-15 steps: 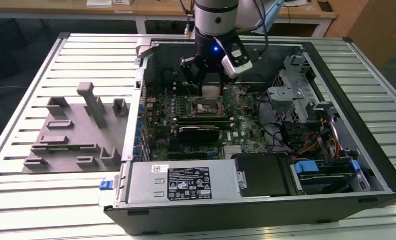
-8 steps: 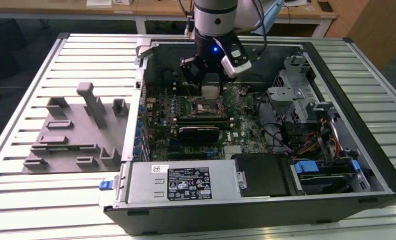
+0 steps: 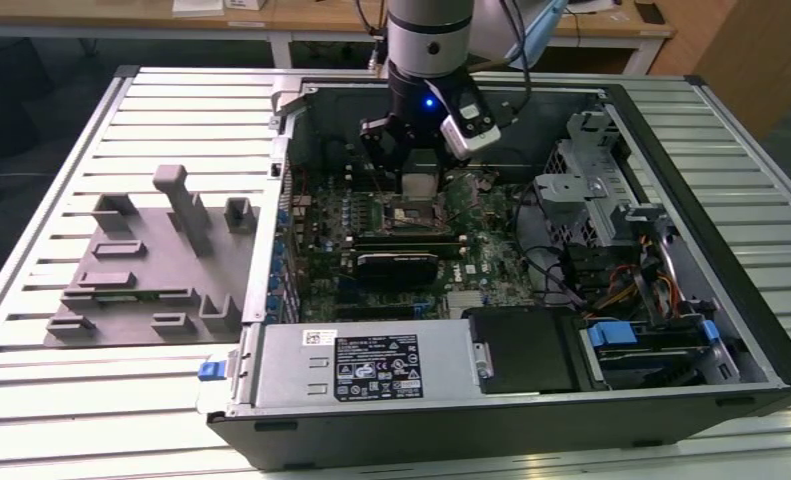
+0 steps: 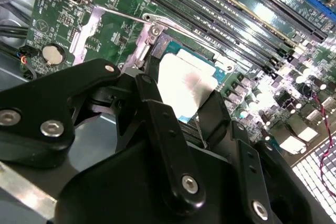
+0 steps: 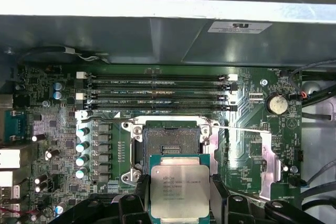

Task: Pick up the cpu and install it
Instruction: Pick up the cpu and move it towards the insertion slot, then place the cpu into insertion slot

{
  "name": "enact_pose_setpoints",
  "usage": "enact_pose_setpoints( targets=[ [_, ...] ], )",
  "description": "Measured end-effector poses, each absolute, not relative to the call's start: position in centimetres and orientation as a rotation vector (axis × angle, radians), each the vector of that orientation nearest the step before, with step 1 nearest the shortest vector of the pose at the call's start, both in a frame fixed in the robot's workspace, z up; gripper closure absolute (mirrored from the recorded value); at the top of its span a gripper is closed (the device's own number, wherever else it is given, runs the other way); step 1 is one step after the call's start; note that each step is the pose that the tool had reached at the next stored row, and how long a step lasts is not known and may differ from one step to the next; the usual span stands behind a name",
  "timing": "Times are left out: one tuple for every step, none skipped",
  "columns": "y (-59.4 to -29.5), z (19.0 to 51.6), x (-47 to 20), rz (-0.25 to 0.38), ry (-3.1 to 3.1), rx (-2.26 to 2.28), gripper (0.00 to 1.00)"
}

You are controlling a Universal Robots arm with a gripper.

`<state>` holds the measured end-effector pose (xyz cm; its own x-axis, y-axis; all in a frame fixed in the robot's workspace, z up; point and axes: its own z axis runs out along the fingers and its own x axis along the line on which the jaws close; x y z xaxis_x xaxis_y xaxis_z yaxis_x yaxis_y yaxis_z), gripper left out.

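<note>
gripper (image 5: 180, 199): clamped on cpu (image 5: 180, 184) from both sides | cpu: metal top showing, near open socket (image 5: 168, 139)

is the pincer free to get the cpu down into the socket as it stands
Likely yes: the pincer holds the cpu close over the socket, which lies uncovered with nothing between them.

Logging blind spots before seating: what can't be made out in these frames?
- First wrist view: one cpu edge is cut off by the frame; the cpu covers part of the socket, so their gap is unclear.
- Second wrist view: glare washes out the cpu's top; the pincer fingers cover its sides.
- Exterior view: the pincer body hides cpu-to-socket alignment.
</note>
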<state>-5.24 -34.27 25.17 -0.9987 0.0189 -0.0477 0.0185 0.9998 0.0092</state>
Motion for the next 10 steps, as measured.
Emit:
enact_pose_setpoints(
  targets=[
    [-34.27,25.15,-5.24,0.014,3.093,0.029,0.46],
    [-34.27,25.14,-5.24,0.014,3.093,0.029,0.46],
    [-34.27,25.14,-5.24,0.014,3.093,0.029,0.46],
    [-34.27,25.14,-5.24,0.014,3.093,0.029,0.46],
    [-34.27,25.14,-5.24,0.014,3.093,0.029,0.46],
    [-34.27,25.14,-5.24,0.014,3.093,0.029,0.46],
    [-34.27,25.13,-5.24,0.014,3.093,0.029,0.46],
    [-34.27,25.13,-5.24,0.014,3.093,0.029,0.46],
    [-34.27,25.13,-5.24,0.014,3.093,0.029,0.46],
    [-34.27,25.13,-5.24,0.014,3.093,0.029,0.46]
  ],
)
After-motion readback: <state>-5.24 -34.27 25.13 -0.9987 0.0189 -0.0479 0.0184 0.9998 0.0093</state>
